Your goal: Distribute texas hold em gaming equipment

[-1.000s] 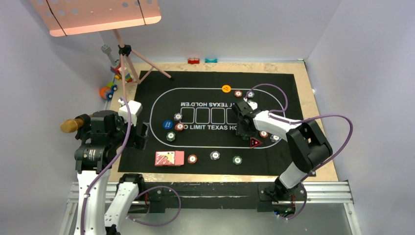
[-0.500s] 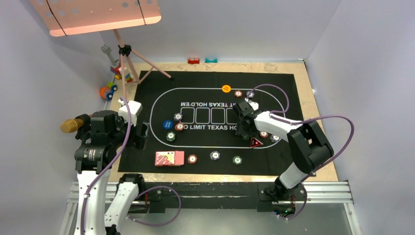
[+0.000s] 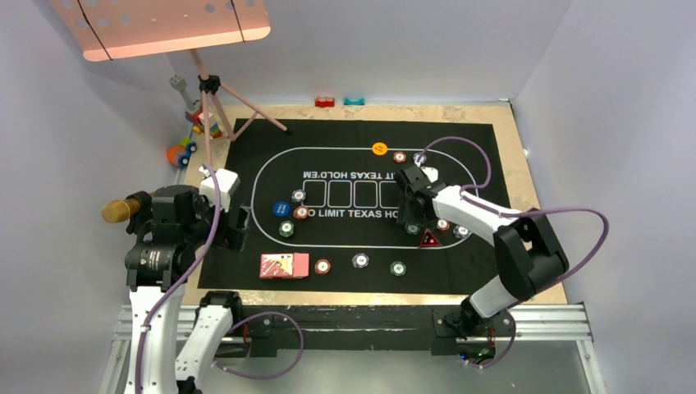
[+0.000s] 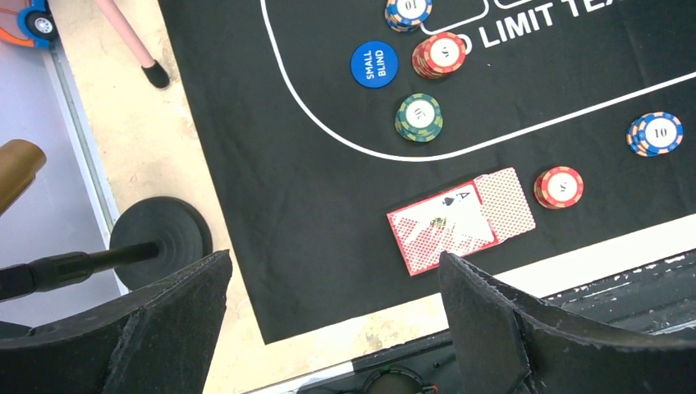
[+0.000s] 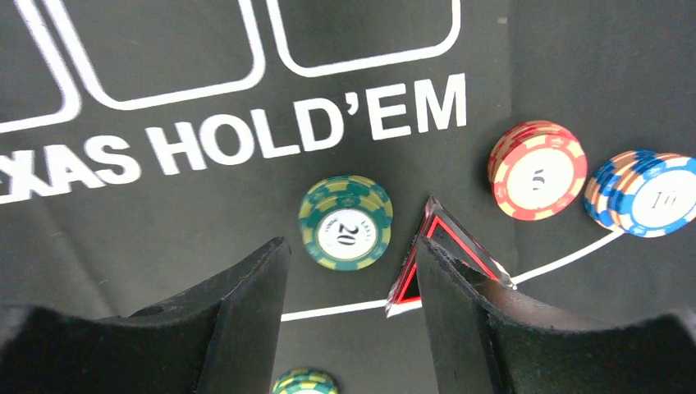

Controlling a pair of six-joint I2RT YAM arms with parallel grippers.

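On the black poker mat (image 3: 361, 135) my right gripper (image 3: 411, 215) hangs open over a green chip stack (image 5: 345, 222), which lies flat just past its fingertips (image 5: 271, 254). Nothing is between the jaws. The red-black triangular marker (image 5: 447, 254) leans by the right finger. A red chip stack (image 5: 538, 169) and a blue chip stack (image 5: 648, 190) sit beside it. My left gripper (image 4: 334, 263) stands open and empty at the mat's left corner, near the red-backed cards (image 4: 460, 217), where an ace shows face up. The blue small-blind button (image 4: 373, 63) and the orange button (image 3: 379, 148) lie on the mat.
More chip stacks lie along the mat's front (image 3: 360, 260) and left (image 3: 286, 229). A tripod stand (image 3: 215, 98) with a pink board rises at the back left beside colourful toy pieces (image 3: 182, 153). Red (image 3: 325, 102) and teal (image 3: 354, 101) blocks sit at the back wall.
My right gripper has opened wider and drawn back a little, leaving the green chip stack uncovered on the mat. Its elbow has swung right. The left arm has not moved.
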